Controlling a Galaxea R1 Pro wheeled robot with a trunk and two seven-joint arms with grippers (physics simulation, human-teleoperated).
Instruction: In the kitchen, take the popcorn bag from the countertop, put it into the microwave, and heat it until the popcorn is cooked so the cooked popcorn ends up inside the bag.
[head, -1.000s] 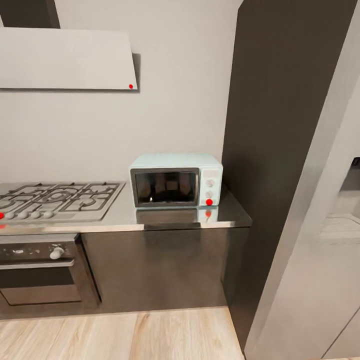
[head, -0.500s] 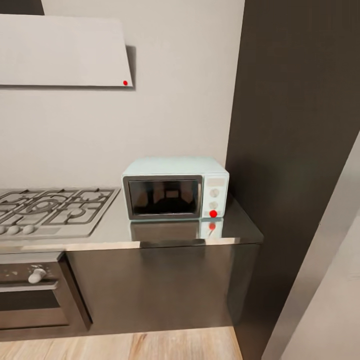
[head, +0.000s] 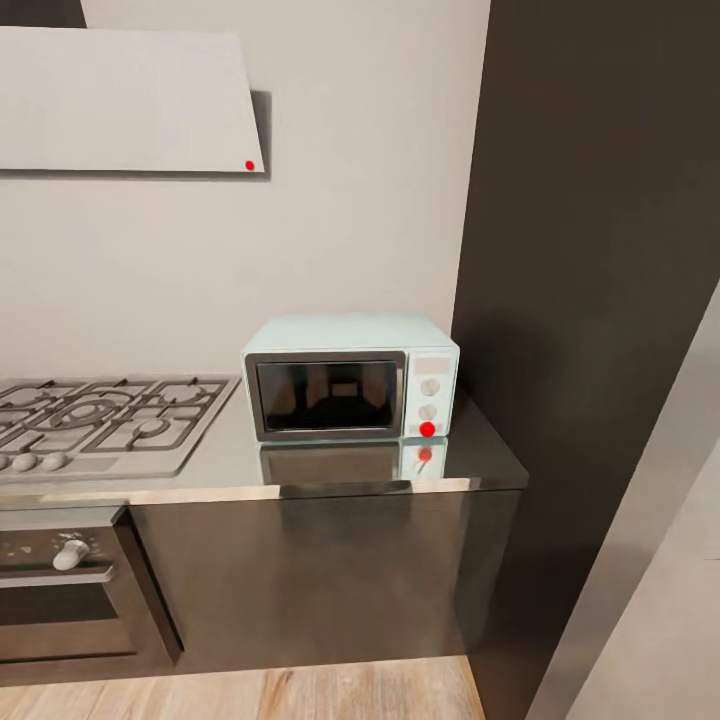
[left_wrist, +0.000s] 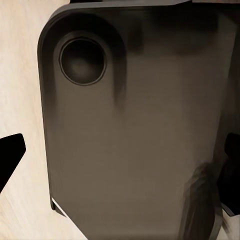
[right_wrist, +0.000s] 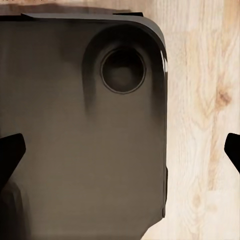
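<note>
Meanwhile both claws, left claw (left_wrist: 120, 157) and right claw (right_wrist: 120, 150), hang released; microwave (head: 350, 377) door closed.

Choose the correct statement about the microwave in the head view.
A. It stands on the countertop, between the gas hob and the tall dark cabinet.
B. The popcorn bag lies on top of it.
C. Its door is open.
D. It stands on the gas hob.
A: the microwave, door shut, rests on the countertop, with the gas hob on one side and the tall dark cabinet on the other.
</note>
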